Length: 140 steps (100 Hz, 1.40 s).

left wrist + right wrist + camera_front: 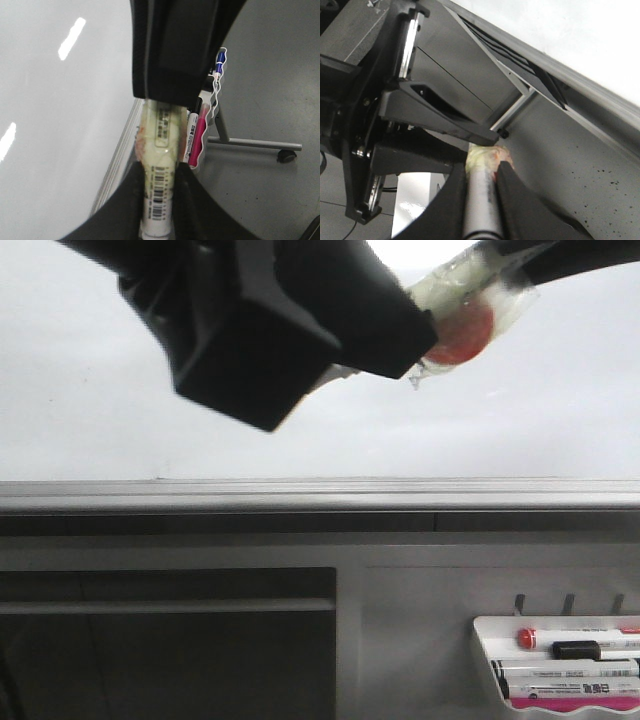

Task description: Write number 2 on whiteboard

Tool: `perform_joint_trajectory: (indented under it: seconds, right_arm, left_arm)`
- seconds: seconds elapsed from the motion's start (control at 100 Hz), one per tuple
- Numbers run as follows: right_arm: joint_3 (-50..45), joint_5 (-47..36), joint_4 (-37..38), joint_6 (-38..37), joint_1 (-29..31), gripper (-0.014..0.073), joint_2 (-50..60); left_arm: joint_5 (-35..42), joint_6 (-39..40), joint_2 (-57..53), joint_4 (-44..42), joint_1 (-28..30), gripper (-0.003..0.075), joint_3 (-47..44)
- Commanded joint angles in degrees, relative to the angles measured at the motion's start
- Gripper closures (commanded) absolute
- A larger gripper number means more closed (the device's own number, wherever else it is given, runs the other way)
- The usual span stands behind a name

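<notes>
While both hands meet at the frame's top, the left hand (159, 200) and right hand (482, 170) each clamp the tape-wrapped marker (159, 150); the whiteboard (100, 420) fills the upper half.

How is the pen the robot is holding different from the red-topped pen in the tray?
The held marker is wrapped in clear tape; the tray marker looks bare. The held marker is up in front of the whiteboard, gripped by both the left gripper and the right gripper; the tray marker lies flat in the marker tray, untouched. Both show red at one end.
</notes>
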<state>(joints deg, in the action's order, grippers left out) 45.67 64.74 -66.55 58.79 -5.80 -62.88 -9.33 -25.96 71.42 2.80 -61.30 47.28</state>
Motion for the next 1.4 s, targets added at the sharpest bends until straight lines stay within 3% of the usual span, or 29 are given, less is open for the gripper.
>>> perform_joint_trajectory:
  seconds: [0.0, 0.09, 0.25, 0.34, 0.44, 0.56, 0.75, 0.94, 1.39]
  right_arm:
    - [1.7, -0.3, -3.6, 1.3, 0.0, 0.066, 0.4]
    - [1.7, -0.9, -3.6, 1.3, 0.0, 0.066, 0.4]
    - [1.7, -2.6, -3.6, 1.3, 0.0, 0.066, 0.5]
    - [1.7, -4.7, -3.6, 1.6, 0.0, 0.066, 0.8]
    - [1.7, -9.9, -4.5, 2.8, 0.0, 0.066, 2.4]
    - [1.7, -16.9, -8.1, 5.8, 0.0, 0.066, 4.9]
    - [1.7, -26.2, -12.2, 10.2, 0.0, 0.066, 6.5]
    - [1.7, -29.1, -18.8, 17.2, 0.0, 0.066, 4.5]
    - [1.7, -29.1, -26.5, 25.5, 0.0, 0.066, -5.5]
  left_arm:
    - [6.0, 0.2, -1.8, 0.1, -0.4, 0.0732, 1.8]
    - [5.8, 0.2, -1.8, 0.3, -0.4, 0.0628, 1.8]
    - [5.8, 0.8, -3.1, 0.7, 0.8, 0.0219, 1.8]
    - [5.8, 0.8, -5.2, 1.4, 2.4, 0.014, 1.8]
    - [5.2, 0.8, -8.6, 3.4, 5.6, 0.0176, 1.8]
    - [3.2, 0.9, -13.5, 9.5, 11.7, 0.0314, 1.5]
    - [3.7, 0.9, -20.5, 17.8, 21.7, 0.0741, -3.2]
    - [5.9, 0.9, -25.1, 21.4, 26.5, 0.074, -7.7]
    - [7.3, 0.9, -25.9, 21.6, 26.7, 0.074, -8.9]
